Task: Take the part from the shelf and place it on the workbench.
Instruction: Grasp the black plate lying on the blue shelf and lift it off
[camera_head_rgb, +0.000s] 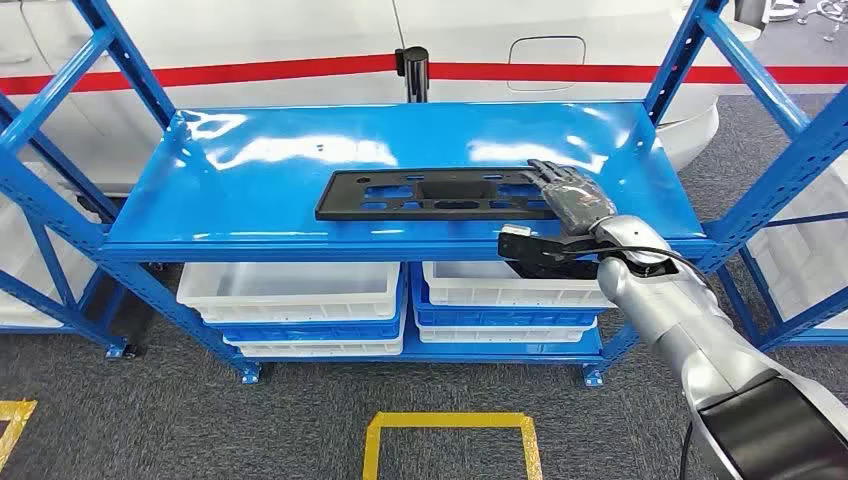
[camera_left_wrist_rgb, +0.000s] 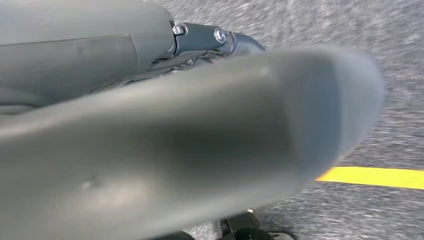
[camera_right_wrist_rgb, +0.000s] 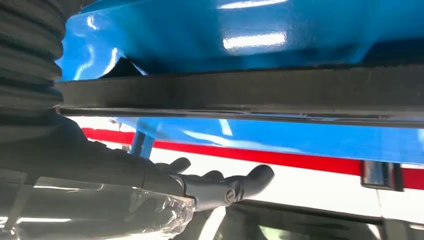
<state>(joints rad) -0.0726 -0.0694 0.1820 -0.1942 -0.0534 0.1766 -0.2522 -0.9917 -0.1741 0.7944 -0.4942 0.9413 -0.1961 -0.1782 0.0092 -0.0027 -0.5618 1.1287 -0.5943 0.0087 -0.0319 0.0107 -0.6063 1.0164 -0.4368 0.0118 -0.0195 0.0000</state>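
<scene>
1. I start from the shelf (camera_head_rgb: 250, 170), the big blue rack in front of me. Its top deck is glossy and flat, so I expect a thing on it to slide if pushed sideways. I judge I should come down onto the load and not shove along it.

2. The part (camera_head_rgb: 430, 194), a long flat black plate with cut-outs, lies on that deck a little right of the middle, its long side along the front edge. It has not yet been lifted. It looks thin and wide, so held by one end it will likely droop or swing.

3. My right hand (camera_head_rgb: 570, 192) lies over the right end of the plate, fingers stretched forward and a little apart. In the right wrist view the dark fingers (camera_right_wrist_rgb: 220, 182) reach out straight, with the plate's edge running across close by. I cannot tell whether the thumb is under the plate yet, and I see no closed hold.

4. So the step, as I judge it, is getting a grip: thumb under the near edge, fingers on top, then close firmly before any lift, and raise it level.

5. My left hand (camera_left_wrist_rgb: 200, 150) hangs over the grey floor. It is a blur at the lens, and I cannot tell how its fingers lie.
</scene>
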